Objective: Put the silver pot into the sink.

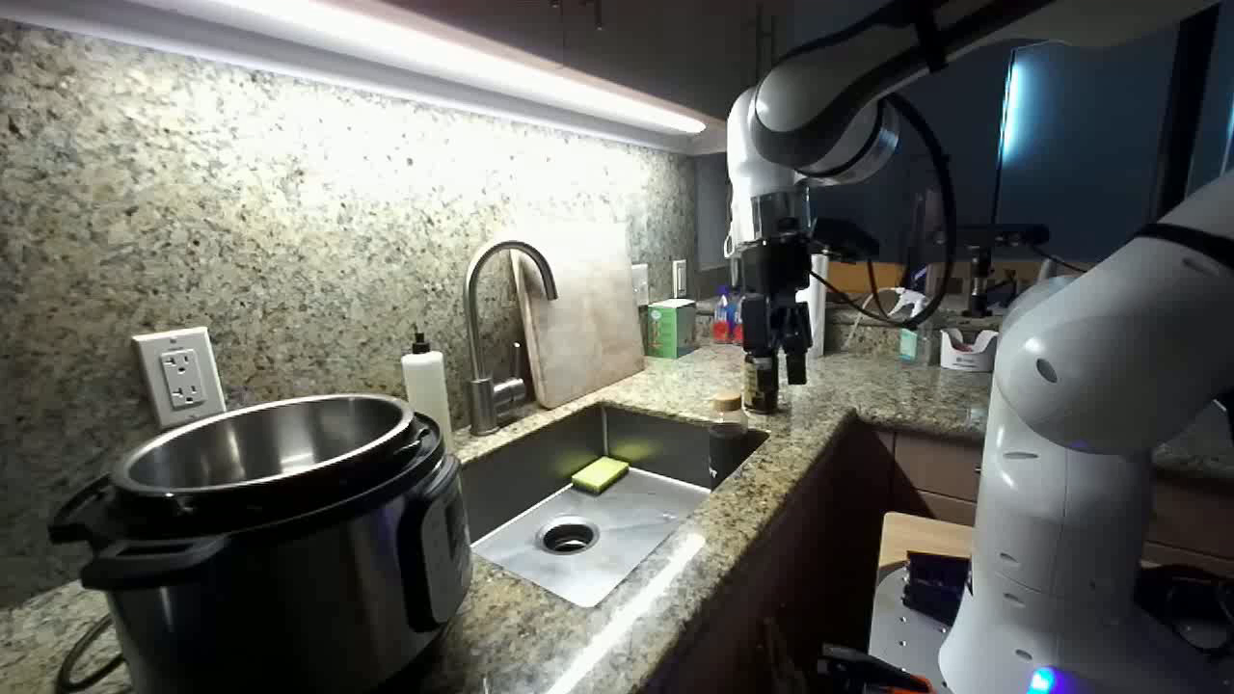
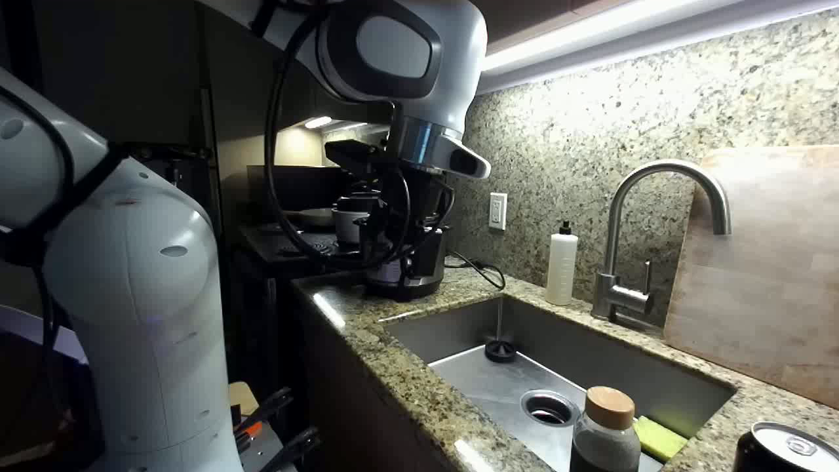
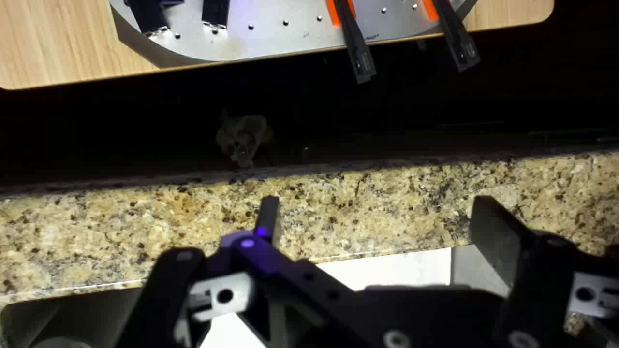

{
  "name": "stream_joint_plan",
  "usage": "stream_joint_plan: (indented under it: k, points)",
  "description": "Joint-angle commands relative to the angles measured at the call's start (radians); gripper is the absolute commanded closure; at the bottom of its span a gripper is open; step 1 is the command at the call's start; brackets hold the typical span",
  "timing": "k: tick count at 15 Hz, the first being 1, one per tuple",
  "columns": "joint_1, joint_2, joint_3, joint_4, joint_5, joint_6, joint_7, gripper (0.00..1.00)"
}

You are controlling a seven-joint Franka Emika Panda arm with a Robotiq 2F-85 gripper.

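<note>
— Where is the silver pot (image 1: 280, 439)?

— Down inside the steel multicooker (image 1: 289, 598), on the granite counter (image 1: 752, 511). The cooker stands beside the sink (image 1: 641, 535), toward the counter's end edge next to the stove (image 2: 272, 246).

— How does the pot look?

— Plain, shiny stainless steel, upright, its smooth round rim just above the cooker's black collar. The near side of the rim catches the light as a thin pale line. Inside, the wall is grey with brighter streaks running up and down. The outer wall is hidden by the cooker.

— And the gripper (image 1: 783, 371)?

— Its jaws stand wide apart. In the wrist view the gap between the fingers (image 3: 498, 237) shows granite along the counter's front edge and part of the sink below it. In an exterior view it hangs well apart from the pot.

— What about the sink?

— Brushed steel, with a round drain (image 1: 567, 536) in the floor. A yellow-green sponge (image 1: 600, 474) lies by the back corner near the cutting board (image 1: 583, 328); a dark round piece (image 2: 500, 351) rests by the back corner at the cooker's end. The arched faucet (image 1: 482, 405) rises along the back edge.
</note>
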Motion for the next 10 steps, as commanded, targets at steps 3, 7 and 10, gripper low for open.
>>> stream_joint_plan:
  k: [3, 7, 10]
  points:
    - [-0.012, 0.003, 0.011, 0.002, 0.008, -0.003, -0.008, 0.00]
    - [-0.012, 0.003, 0.011, 0.002, 0.008, -0.003, -0.008, 0.00]
    - [0.002, 0.008, 0.015, 0.003, 0.014, -0.001, -0.017, 0.00]
